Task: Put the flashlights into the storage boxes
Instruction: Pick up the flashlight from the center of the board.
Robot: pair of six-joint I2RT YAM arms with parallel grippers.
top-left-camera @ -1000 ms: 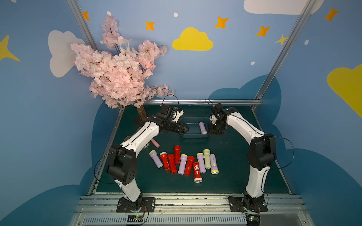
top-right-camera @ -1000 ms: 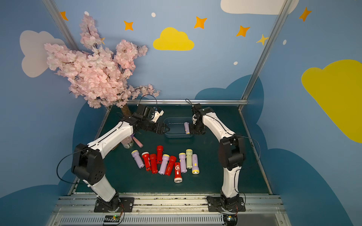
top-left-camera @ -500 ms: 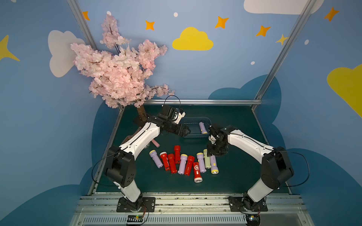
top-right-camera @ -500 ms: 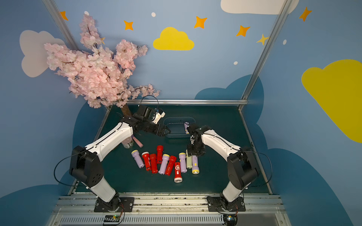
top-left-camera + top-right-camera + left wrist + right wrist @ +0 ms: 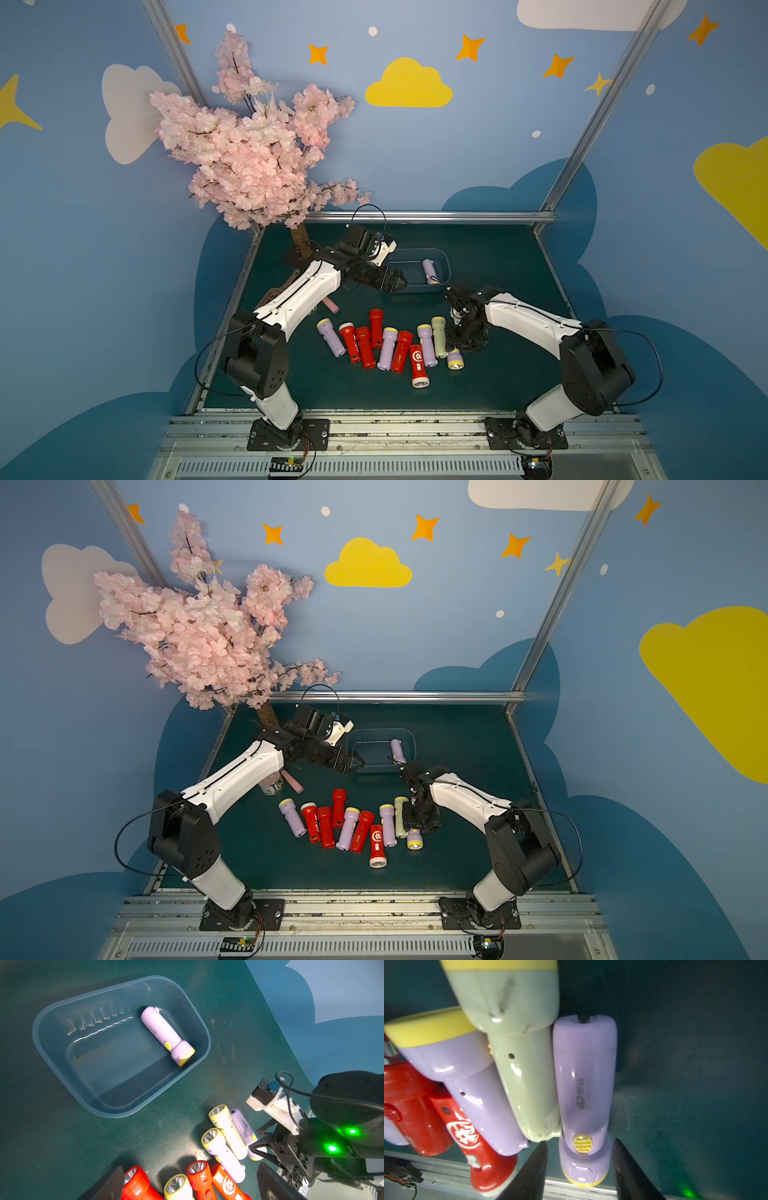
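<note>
Right fingers (image 5: 533, 1172) — apart, narrowing, straddling the outermost lavender flashlight (image 5: 583, 1088) at the row's 3 o'clock end, not yet clamping; arm having just swung down from the storage box (image 5: 409, 272). Left fingers (image 5: 108, 1188) held wide, hovering at its 8 o'clock. Boxed lavender flashlight (image 5: 162, 1032) resting inside — second pick apparently beginning.

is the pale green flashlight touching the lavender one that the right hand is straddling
Touching. The right wrist view shows the pale green flashlight lying with its barrel against the side of the lavender flashlight, with no gap between them.
</note>
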